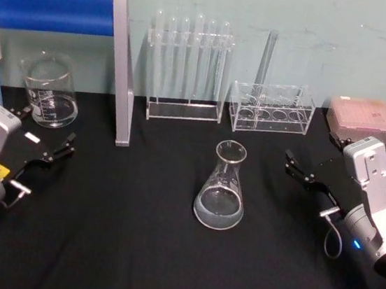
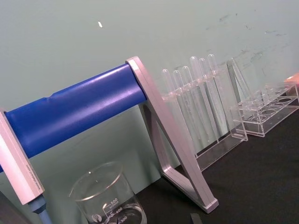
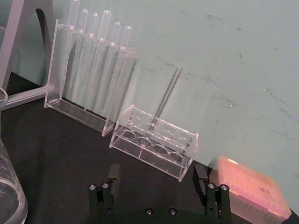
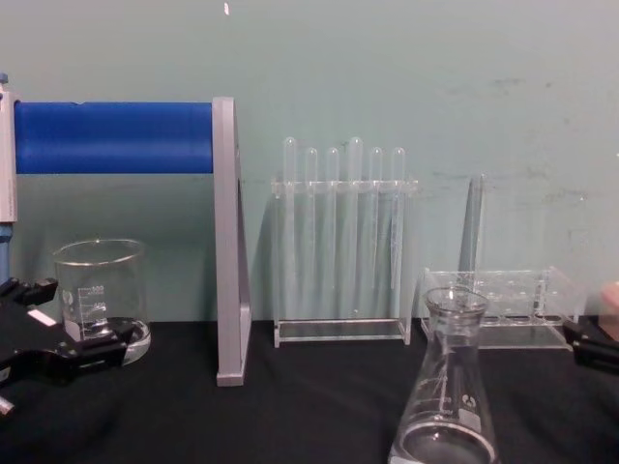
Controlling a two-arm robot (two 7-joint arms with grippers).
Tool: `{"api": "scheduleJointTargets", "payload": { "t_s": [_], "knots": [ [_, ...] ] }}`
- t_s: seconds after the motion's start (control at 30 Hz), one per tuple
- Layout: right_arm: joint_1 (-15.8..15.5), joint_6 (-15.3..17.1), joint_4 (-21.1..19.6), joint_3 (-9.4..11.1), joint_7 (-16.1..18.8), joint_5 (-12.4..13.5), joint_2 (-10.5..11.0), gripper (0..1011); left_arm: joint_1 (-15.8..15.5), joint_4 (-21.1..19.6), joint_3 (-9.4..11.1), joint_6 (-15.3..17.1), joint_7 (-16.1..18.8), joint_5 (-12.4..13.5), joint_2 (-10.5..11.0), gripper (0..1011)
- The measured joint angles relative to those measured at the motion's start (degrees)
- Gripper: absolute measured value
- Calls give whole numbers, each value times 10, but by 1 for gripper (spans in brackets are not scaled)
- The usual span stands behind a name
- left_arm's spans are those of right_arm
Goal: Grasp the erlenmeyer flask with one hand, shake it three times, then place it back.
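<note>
Fingers of the right gripper (image 1: 301,173) are spread apart and grasp nothing; in the right wrist view both black fingers (image 3: 113,173) stand well apart above the black counter (image 1: 124,249). That gripper hangs to the right of the clear glass conical erlenmeyer flask (image 1: 221,187), near it but not touching. The flask stands upright near the middle of the counter, with a shallow layer of clear liquid in its wide base.

The left gripper (image 1: 51,150) is parked at the left, just in front of the cylindrical glass beaker (image 1: 49,89); its fingers are also released and empty.

The step in hand is judged to be the approach for the grasp. It would be done well if the right gripper were brought in level from the side and the fingers closed on the narrow neck below the flared rim — glass is smooth, so a square, centred grip is called for. The shake should be kept upright and modest, so that no liquid is spilled.

Behind the flask stand a clear acrylic rack of thin test tubes (image 1: 187,66) and a lower clear rack holding one glass rod (image 1: 271,106); a pink lidded box (image 1: 362,116) lies at the far right. The flask's printed graduations are hard to make out, and its base is cut off in the chest view.
</note>
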Motion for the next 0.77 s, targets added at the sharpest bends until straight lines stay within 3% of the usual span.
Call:
{"api": "scheduleJointTargets", "payload": {
  "t_s": [0.77],
  "knots": [
    [0, 0, 0, 0, 0, 0, 0, 1000, 0, 0, 0, 0, 0, 0, 0, 1001]
  ]
}}
